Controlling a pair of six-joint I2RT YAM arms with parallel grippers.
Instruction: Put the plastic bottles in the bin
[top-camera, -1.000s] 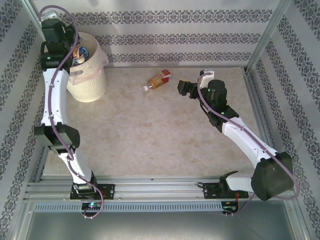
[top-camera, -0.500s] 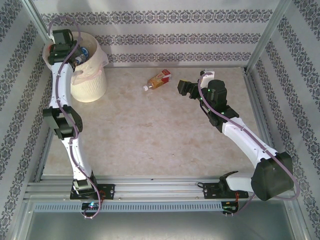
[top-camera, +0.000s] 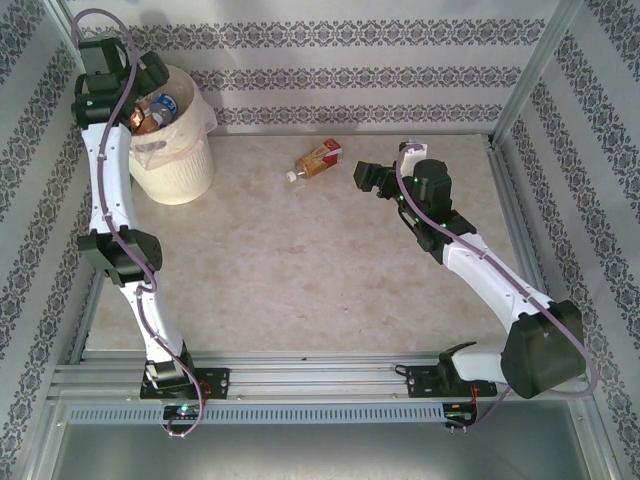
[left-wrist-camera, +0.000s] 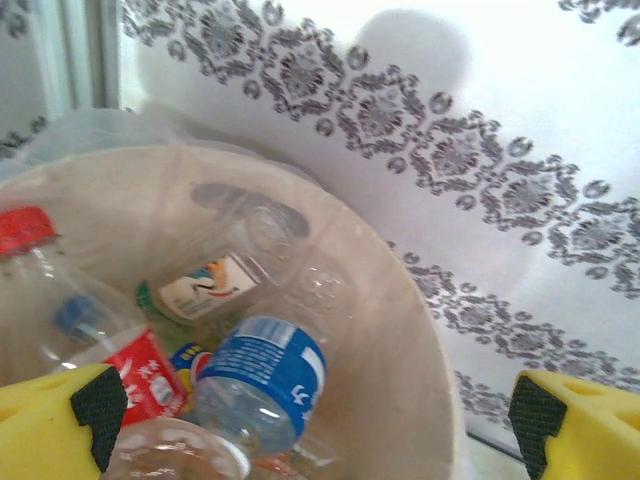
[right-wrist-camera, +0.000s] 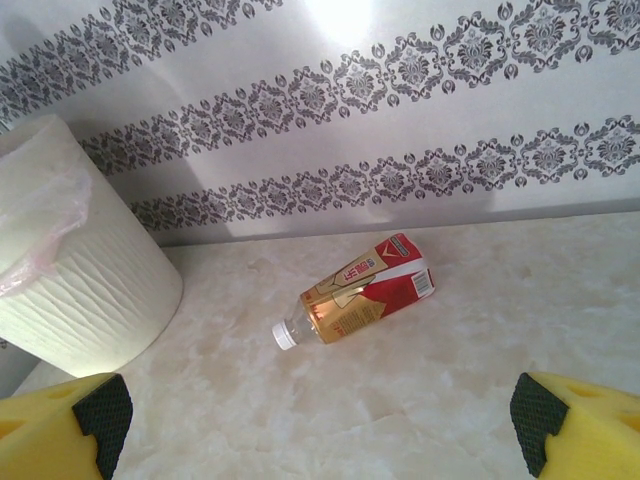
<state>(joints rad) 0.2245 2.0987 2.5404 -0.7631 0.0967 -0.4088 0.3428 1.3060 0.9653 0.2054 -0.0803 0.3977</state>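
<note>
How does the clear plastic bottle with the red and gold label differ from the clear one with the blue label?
The red-and-gold-labelled bottle lies flat on the marbled table; the blue-labelled bottle is inside the cream-white round plastic bin. The first is alone; the second is piled among other bottles. Both are small clear plastic bottles.

top view high behind arms (top-camera: 480, 275), left wrist close over the bin (left-wrist-camera: 400, 330), right wrist low, bin shared

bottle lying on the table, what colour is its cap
The bottle has a white cap; right wrist view shows it best.
</note>
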